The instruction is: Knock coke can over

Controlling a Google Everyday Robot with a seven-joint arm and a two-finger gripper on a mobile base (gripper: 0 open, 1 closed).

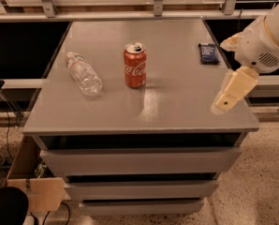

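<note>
The coke can (135,65), red with white script and a silver top, stands upright near the middle of the grey table top (177,102). My gripper (222,105) hangs from the white arm at the right edge of the view, over the table's front right corner. It is well to the right of the can and nearer the front edge, apart from it and holding nothing that I can see.
A clear plastic water bottle (84,73) lies on its side left of the can. A small dark blue packet (208,53) lies at the back right. Drawers sit under the table top. A metal rail (130,14) runs behind. A cardboard box (36,191) stands at the lower left.
</note>
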